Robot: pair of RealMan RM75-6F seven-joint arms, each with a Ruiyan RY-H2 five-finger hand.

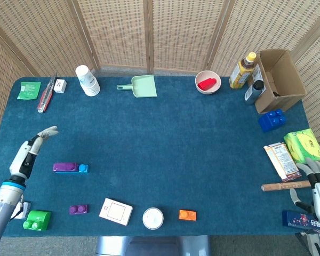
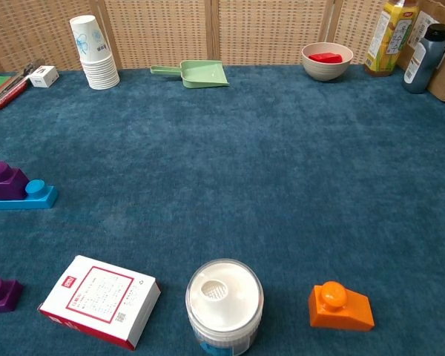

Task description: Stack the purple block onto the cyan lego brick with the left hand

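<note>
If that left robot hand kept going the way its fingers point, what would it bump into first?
Probably nothing soon. The left hand points up and slightly right, toward the table's far side, over bare blue carpet. The white paper cup stack lies roughly that way, though height and exact line are unclear.

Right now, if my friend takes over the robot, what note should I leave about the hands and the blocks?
Left hand: open, holding nothing, lifted clear to the left of the stack.
Right hand: at the table's right edge near the wooden stick, fingers loosely apart, holding nothing.
Purple block: sits on top of the cyan lego brick, covering its left part; one cyan stud shows at the right.
Done: the stacking looks finished.
Left: probably nothing but parking the left hand. A second, small purple brick near the front edge is not part of this.
</note>
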